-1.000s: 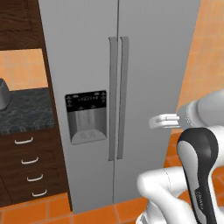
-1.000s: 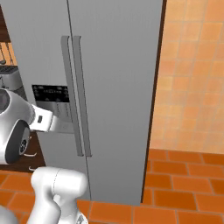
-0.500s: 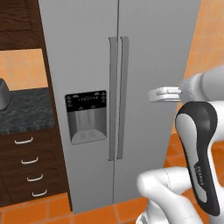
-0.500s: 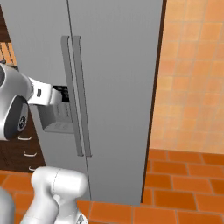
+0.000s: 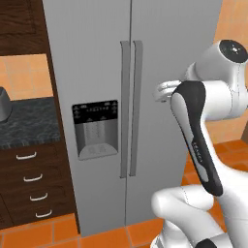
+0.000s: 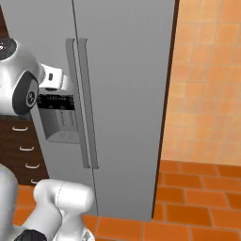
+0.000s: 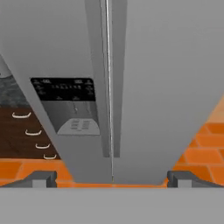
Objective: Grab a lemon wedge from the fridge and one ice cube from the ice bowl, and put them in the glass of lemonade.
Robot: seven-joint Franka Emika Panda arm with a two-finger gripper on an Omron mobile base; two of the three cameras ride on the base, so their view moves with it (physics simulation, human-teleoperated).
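Observation:
The fridge (image 5: 169, 43) stands in front of me with both light-grey doors shut, also seen in the right base view (image 6: 132, 70) and the hand view (image 7: 170, 65). Its two long vertical handles (image 5: 131, 106) meet at the middle seam. The black dispenser panel (image 5: 95, 127) sits on the left door. My gripper (image 7: 112, 178) is open, fingertips (image 7: 41, 177) wide apart, aimed at the seam between the handles (image 7: 108, 65) and short of the doors. My hand (image 5: 164, 91) is raised just right of the handles. The lemon wedge is hidden; the ice bowl and the glass of lemonade are out of view.
Dark wooden drawers (image 5: 29, 186) under a dark speckled counter (image 5: 24, 123) stand left of the fridge, with a grey object (image 5: 4, 102) on the counter's edge. An orange tiled wall (image 6: 207, 70) and orange floor (image 6: 197, 188) lie to the fridge's right.
My hand has risen and swung left toward the fridge handles. The upper arm has lifted with it. The fridge doors have stayed shut and the gripper has stayed open.

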